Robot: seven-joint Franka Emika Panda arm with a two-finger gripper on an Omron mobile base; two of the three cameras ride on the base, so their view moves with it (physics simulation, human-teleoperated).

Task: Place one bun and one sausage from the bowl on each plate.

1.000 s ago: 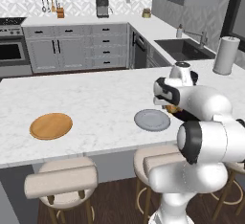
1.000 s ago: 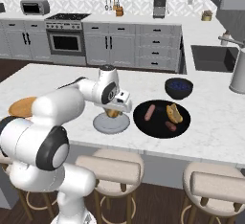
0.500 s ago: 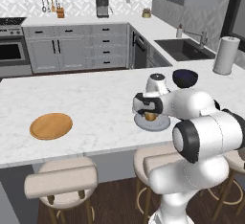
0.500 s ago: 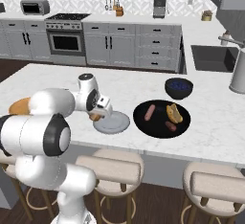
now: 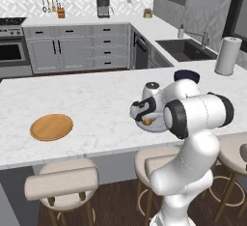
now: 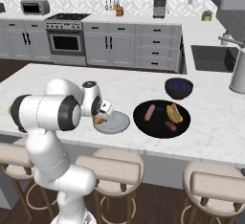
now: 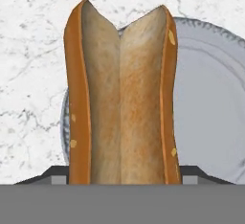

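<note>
**Bun held over the grey plate**

Fingers of the gripper [image 6: 99, 118] stand fairly wide, clamped across a split, golden-brown hot-dog bun [image 7: 122, 96]. It hangs low above the flat grey round plate's [image 6: 119, 122] near-left edge. Soft and light, it likely squashes easily; a hold across its crusty sides seems best.

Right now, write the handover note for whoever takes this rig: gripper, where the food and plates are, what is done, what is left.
Gripper: shut on a split golden-brown bun, held low over the left edge of the flat round grey plate; not released yet.
Wide shallow black bowl, right of the grey plate: two reddish sausages and one more bun inside.
Round orange-brown wooden plate: far left on the marble counter, nothing on it.
Done: first bun brought to the grey plate.
Left: release it, add a sausage there, then a bun and a sausage on the wooden plate.
</note>
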